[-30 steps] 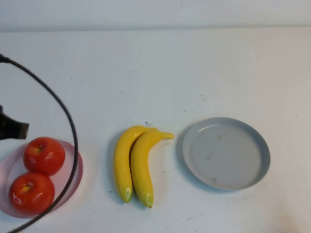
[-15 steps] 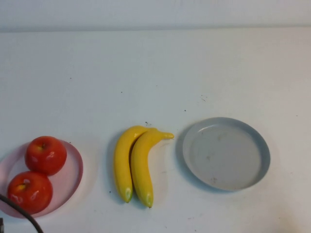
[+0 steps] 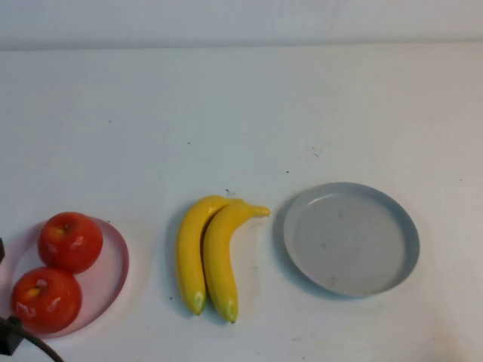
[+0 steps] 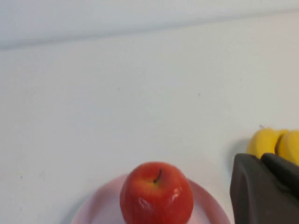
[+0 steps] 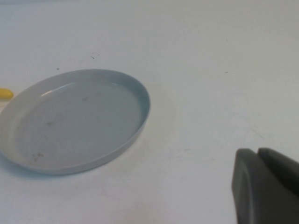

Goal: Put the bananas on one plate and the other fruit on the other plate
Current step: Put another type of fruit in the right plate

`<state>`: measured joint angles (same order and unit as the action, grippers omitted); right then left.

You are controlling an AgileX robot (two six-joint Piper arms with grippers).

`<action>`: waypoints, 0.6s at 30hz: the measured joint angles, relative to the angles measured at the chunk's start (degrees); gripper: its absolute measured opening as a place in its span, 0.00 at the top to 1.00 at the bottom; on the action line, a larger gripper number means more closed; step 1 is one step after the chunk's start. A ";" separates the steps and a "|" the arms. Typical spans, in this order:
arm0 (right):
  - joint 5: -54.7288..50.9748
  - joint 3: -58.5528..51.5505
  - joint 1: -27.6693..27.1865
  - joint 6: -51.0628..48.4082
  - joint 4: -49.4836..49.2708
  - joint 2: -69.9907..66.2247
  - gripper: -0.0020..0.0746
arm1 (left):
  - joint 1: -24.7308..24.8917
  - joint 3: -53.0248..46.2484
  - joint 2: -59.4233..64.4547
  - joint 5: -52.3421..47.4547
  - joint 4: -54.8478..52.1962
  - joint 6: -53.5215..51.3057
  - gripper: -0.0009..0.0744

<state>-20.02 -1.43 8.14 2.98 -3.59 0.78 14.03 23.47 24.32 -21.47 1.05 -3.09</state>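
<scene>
Overhead view, two low wrist views

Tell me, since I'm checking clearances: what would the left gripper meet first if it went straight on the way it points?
Probably the far apple on the pink plate. The shut left gripper sits well up over the table's near-left edge; depth is unclear, so it might pass beside it toward the bananas.

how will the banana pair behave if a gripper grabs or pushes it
The bananas look glossy, so shut fingers may slip on them. They seem joined at the stem, so they would likely move as one stiff piece. Their curved shape lying flat on the table suggests pivoting rather than rolling. Left gripper and right gripper are both shut, away from them.
</scene>
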 joint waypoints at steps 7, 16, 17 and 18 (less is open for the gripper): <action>0.00 0.00 0.00 0.00 0.00 0.00 1.00 | -0.03 -14.30 -11.10 17.60 0.29 -1.83 0.99; 0.00 0.00 0.00 0.00 0.00 0.00 1.00 | -8.37 -22.51 -24.81 17.26 0.32 -2.09 0.99; 0.00 0.00 0.00 0.00 0.00 0.00 1.00 | -8.79 -23.06 -24.81 17.26 0.32 -1.83 0.99; 0.00 0.00 0.00 0.00 0.00 0.00 1.00 | -9.07 -23.75 -24.84 17.26 0.32 -1.52 0.99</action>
<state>-20.02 -1.43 8.14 2.98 -3.59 0.78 4.97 -0.28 -0.53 -4.21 1.37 -4.61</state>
